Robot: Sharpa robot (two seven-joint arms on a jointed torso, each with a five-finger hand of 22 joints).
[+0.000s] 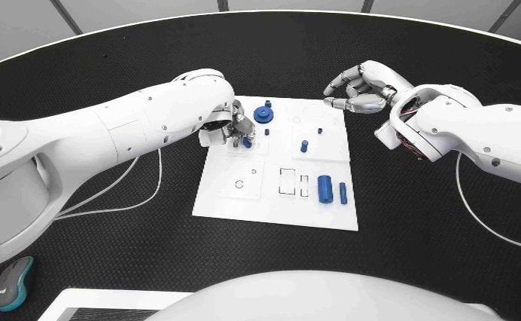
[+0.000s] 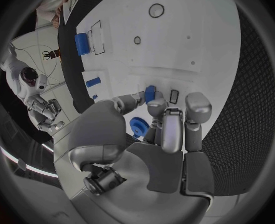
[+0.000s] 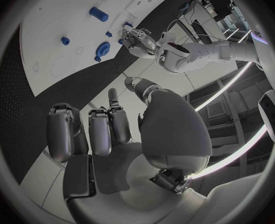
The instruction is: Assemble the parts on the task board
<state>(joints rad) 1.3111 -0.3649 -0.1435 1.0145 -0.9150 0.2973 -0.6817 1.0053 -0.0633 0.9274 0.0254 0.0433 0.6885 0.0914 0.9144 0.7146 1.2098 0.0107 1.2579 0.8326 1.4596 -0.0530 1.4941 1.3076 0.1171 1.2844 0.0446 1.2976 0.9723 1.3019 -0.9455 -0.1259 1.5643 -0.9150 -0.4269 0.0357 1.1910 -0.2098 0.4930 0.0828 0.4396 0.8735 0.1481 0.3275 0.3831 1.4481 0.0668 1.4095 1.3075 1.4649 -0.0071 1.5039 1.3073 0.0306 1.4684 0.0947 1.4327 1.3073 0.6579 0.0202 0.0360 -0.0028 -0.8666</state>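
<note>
Centrally in the head view, the white task board lies flat on the black table. Blue parts on it, counted: one gear near the far edge, one small peg just beyond the gear, one tiny peg just nearer than the gear, one short upright pin at mid-board, one small peg beyond the pin to its right, and two cylinders lying side by side near the right edge, a thick one and a thin one. Rectangular outlined recesses just left of the cylinders hold nothing, and a small round hole is likewise unfilled. The left hand is over the board's far-left corner, its fingers closed on an eighth blue piece. The right hand hangs off the board's far-right corner, fingers curled in, nothing held.

Left wrist view: the left hand pinches the small blue piece between fingertips, close over the board beside a dark rectangular slot. The gear sits just beside the fingers. The thick cylinder and the pin lie further off.

Right wrist view: the right hand is above the table, clear of the board, its fingers bent together and holding nothing. The gear, the pin and the small pegs show on the board, with the left hand at the board's edge.
</note>
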